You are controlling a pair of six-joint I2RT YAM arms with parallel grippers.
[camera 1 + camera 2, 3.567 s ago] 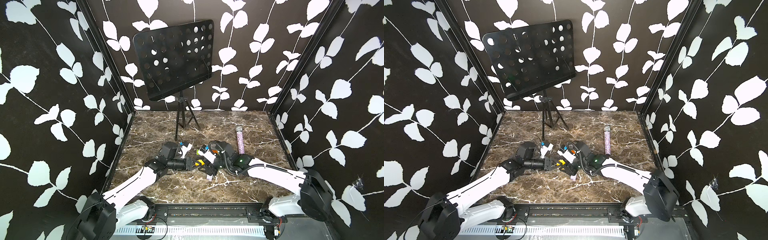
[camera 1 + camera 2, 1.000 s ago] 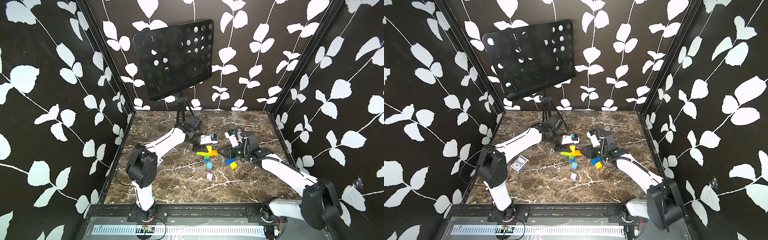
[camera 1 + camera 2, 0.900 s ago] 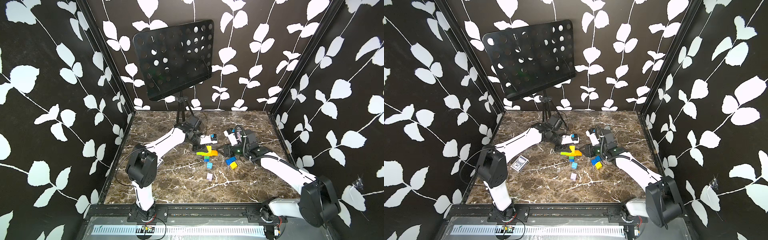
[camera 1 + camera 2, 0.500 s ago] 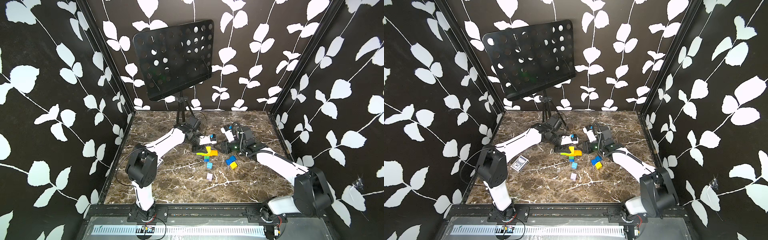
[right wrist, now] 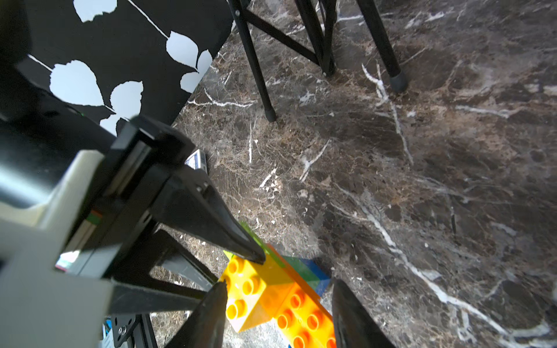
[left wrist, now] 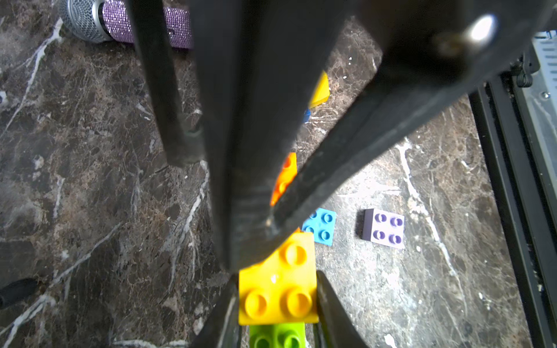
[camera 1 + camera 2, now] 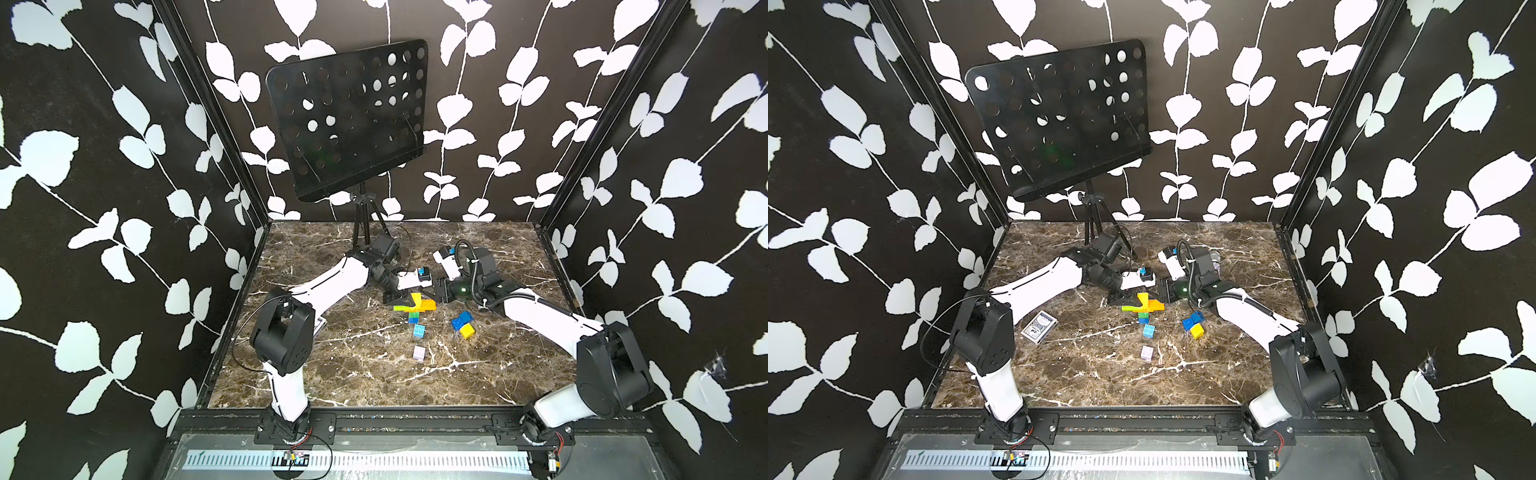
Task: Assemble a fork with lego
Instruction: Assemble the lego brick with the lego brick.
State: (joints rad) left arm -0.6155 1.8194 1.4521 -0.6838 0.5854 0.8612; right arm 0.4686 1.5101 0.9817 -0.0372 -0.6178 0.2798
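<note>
The part-built fork (image 7: 417,305) is held up above mid-table in both top views: a yellow brick (image 6: 278,289) on a lime one (image 6: 277,334), an orange bar (image 5: 304,316), and a green-and-blue stem (image 5: 310,275). My left gripper (image 6: 277,283) is shut on the yellow brick, one finger flush against each side. My right gripper (image 5: 279,284) comes in from the opposite side and stands open around the yellow and orange bricks. One of its fingers (image 5: 211,313) touches the yellow corner; the other stands just off the orange bar. Loose lego lies nearer the front: light blue (image 7: 419,331), lilac (image 7: 419,352), blue (image 7: 462,322), yellow (image 7: 467,331).
A black music stand (image 7: 349,120) rises at the back, its tripod legs (image 5: 259,75) on the marble just behind the left arm. A glittery pink microphone (image 6: 120,21) lies behind the right arm. A card deck (image 7: 1039,326) lies by the left arm's base. Patterned walls close three sides.
Over the last second my right gripper has edged a little further in at the brick figure, its jaws no wider or narrower. The left gripper has stayed shut on the yellow brick.
</note>
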